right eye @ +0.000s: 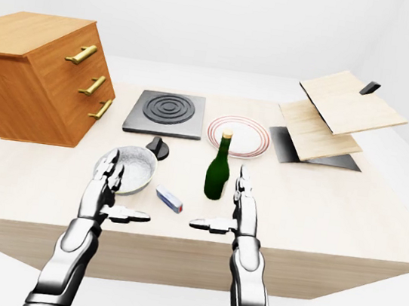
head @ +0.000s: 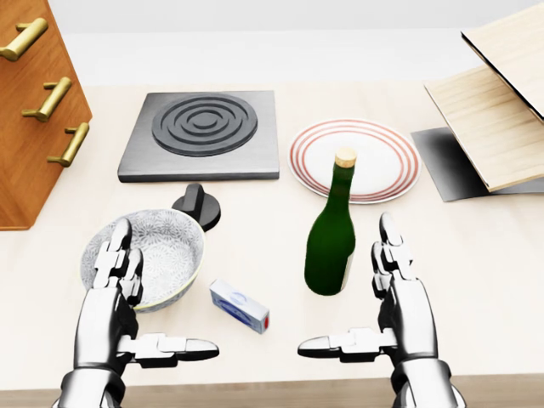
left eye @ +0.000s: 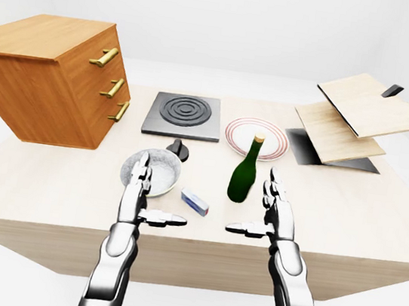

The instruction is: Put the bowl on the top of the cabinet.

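In the left-eye view, the bowl (left eye: 153, 170) is sitting on the worktop (left eye: 378, 215) at about seven o'clock from the black hob (left eye: 184, 115), with the cabinet (left eye: 47, 78) well apart at ten o'clock. The left hand (left eye: 140, 190) is hovering at the bowl's near rim, fingers spread and gripping nothing.

In the head view, the right hand (head: 393, 293) is likewise hanging open and empty, just beside the green bottle (head: 331, 240). A small box (head: 240, 305) is lying at four o'clock from the bowl.

In the right-eye view, the bowl is looking rigid, glazed, probably slippery and breakable; pinching the rim nearest the left hand seems wisest.
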You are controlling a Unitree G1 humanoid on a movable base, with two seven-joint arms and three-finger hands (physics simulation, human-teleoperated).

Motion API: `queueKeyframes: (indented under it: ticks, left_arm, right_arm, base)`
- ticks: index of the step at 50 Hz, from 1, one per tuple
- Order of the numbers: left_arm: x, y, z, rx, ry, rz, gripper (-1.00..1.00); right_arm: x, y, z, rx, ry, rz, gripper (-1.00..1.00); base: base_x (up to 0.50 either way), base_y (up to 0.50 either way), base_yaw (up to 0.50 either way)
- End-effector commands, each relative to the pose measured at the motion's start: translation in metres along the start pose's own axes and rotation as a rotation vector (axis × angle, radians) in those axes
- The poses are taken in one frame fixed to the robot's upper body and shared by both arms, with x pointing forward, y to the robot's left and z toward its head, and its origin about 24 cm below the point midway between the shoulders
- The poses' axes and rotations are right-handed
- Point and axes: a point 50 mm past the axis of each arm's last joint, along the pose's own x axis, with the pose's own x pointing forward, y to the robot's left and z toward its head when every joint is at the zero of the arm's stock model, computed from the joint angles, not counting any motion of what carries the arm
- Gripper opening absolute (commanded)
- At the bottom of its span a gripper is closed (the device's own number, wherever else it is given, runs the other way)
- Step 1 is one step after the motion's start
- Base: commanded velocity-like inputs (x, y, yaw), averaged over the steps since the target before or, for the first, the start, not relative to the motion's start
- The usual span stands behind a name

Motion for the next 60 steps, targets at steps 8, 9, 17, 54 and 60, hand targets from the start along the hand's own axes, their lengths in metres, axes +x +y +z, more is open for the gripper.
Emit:
queueKeyframes:
  ticks: [8, 9, 17, 54, 60]
  left_arm:
    - [0.001, 0.008, -0.001, -0.009, -0.006, 0.011, 1.00]
    - [0.001, 0.008, 0.000, -0.009, -0.008, 0.012, 1.00]
    - [-0.020, 0.014, 0.050, -0.035, -0.268, 0.061, 1.00]
    - [-0.025, 0.030, 0.073, 0.033, -0.366, 0.211, 1.00]
    - [-0.028, 0.028, 0.073, 0.029, -0.370, 0.203, 1.00]
  right_arm:
    - [0.001, -0.005, -0.007, -0.019, -0.005, 0.010, 1.00]
    - [0.001, -0.005, -0.006, -0.022, -0.007, 0.009, 1.00]
    - [-0.017, 0.002, 0.040, -0.136, -0.208, 0.017, 1.00]
    - [-0.027, -0.004, 0.086, -0.256, -0.409, -0.092, 1.00]
    - [-0.025, -0.004, 0.085, -0.251, -0.403, -0.082, 1.00]
  base:
    - [0.00, 0.00, 0.00]
    - [0.00, 0.00, 0.00]
    - [0.00, 0.00, 0.00]
    - [0.00, 0.20, 0.00]
    - [0.00, 0.46, 0.00]
